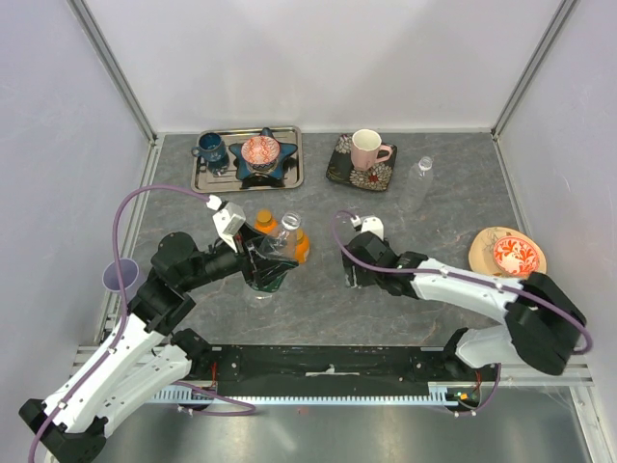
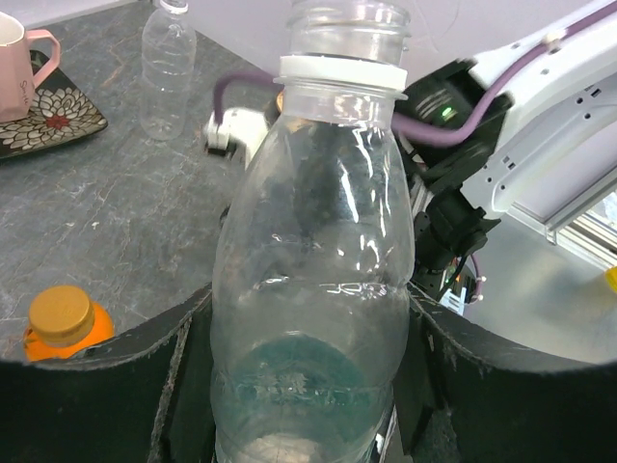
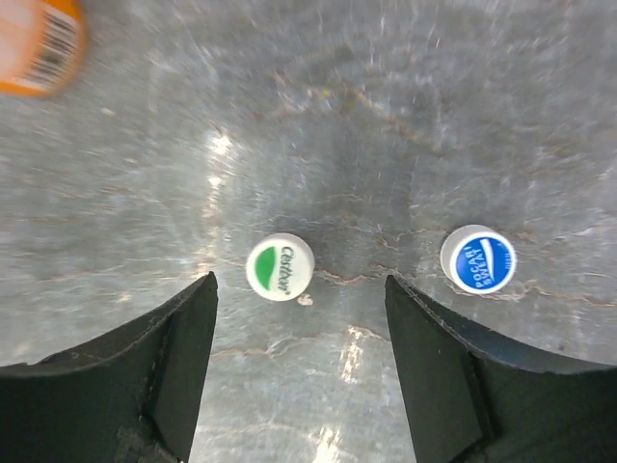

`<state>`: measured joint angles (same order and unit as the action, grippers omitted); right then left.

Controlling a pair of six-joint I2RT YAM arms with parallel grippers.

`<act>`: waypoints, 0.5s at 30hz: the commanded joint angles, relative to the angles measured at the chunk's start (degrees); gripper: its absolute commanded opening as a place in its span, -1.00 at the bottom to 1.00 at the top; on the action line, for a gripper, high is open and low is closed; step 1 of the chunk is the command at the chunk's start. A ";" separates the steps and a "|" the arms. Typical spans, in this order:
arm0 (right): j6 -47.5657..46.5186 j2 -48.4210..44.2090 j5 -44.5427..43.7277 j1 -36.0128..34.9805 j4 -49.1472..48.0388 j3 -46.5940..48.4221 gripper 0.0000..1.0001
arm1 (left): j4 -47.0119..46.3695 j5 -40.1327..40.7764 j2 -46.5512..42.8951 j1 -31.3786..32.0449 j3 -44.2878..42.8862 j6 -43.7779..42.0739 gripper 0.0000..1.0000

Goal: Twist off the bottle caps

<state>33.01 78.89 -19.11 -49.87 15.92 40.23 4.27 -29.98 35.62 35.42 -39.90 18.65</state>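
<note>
Left wrist view, left claw (image 2: 308,405) pinching uncapped green-tinted clear bottle (image 2: 313,241), white ring at neck; right wrist view, right claw (image 3: 301,367) spread over white-green cap (image 3: 280,267), blue-white cap (image 3: 478,259) near it, grey desk (image 3: 386,116).

Left tool (image 1: 271,258) grips a bottle (image 1: 286,233) (clear plastic).

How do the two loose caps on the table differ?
Colour: the white-and-green plastic screw cap has a green patch; the blue-and-white plastic screw cap is mostly blue. Place: the white-and-green one lies between the fingers of the right end effector, the blue one outside them. Both lie flat, off any bottle.
</note>
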 commanded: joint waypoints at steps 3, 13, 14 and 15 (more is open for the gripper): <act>-2.69 -12.88 -5.48 0.12 10.17 17.58 0.54 | -1.46 0.89 0.86 -0.09 -1.14 -2.39 0.04; -7.79 -17.63 10.12 0.12 9.49 43.17 0.68 | -1.90 -10.35 9.55 -0.09 -7.72 -3.80 0.06; -7.09 -17.28 16.67 0.12 8.00 43.35 0.69 | -1.90 -13.76 11.47 -0.09 -8.35 -3.71 0.06; -6.57 -17.02 18.92 0.12 7.37 43.36 0.70 | -2.07 -15.18 12.54 0.00 -8.87 -3.45 0.06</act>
<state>26.79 60.34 -16.01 -49.67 25.06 82.63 4.21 -35.77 44.69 35.42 -44.66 17.43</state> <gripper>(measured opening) 0.838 0.654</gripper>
